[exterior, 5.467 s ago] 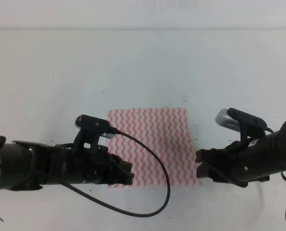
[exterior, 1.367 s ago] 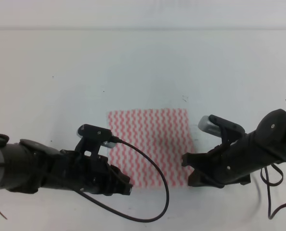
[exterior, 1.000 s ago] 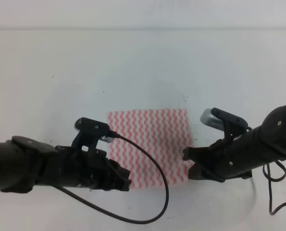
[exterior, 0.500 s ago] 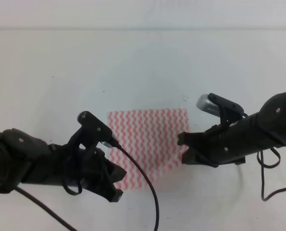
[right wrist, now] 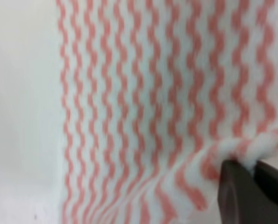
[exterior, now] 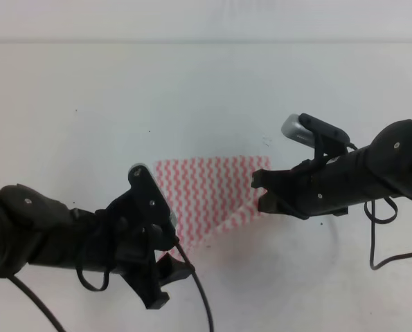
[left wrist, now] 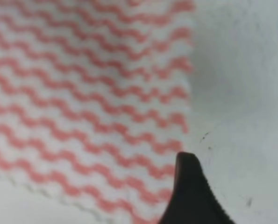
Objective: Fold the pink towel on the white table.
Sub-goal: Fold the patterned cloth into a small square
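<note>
**Pink towel: near edge lifted off table**

Pink towel (exterior: 206, 190) mid white table (exterior: 192, 90), far edge flat. Right pincer (exterior: 261, 196) clamps its right near corner, raised. Left pincer (exterior: 165, 259) at left near corner; grip state can't tell.

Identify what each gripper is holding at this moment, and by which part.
The right gripper pinches the pink towel by its near right corner, lifted off the white table. The left gripper sits at the near left corner; its hold cannot be confirmed.

A pale wall (exterior: 206, 19) runs along the tabletop's far edge.
</note>
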